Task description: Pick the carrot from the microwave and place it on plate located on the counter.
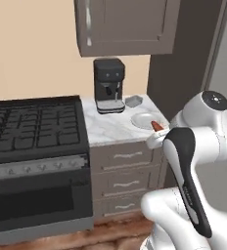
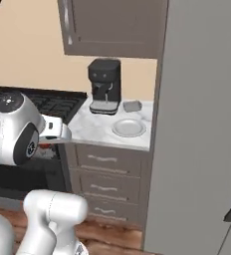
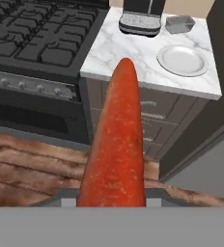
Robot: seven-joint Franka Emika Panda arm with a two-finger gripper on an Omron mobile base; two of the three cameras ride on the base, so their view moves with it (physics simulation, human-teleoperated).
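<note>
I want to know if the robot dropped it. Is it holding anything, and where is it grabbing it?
Yes. The gripper is shut on the stubby red-orange carrot, holding its wide end, with the narrow tip pointing away.

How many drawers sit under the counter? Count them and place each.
3, stacked under the counter: top drawer, middle drawer, bottom drawer. The arm hides part of the stack from the left base view.

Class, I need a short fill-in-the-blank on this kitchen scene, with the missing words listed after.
1. The claw is shut on the ____.
2. The white plate lies bare on the marble ____.
3. Left of the counter stands a black ____.
4. Behind the plate, beside the small grey dish, stands a black ____ machine.

Missing words: carrot; counter; stove; coffee
</note>
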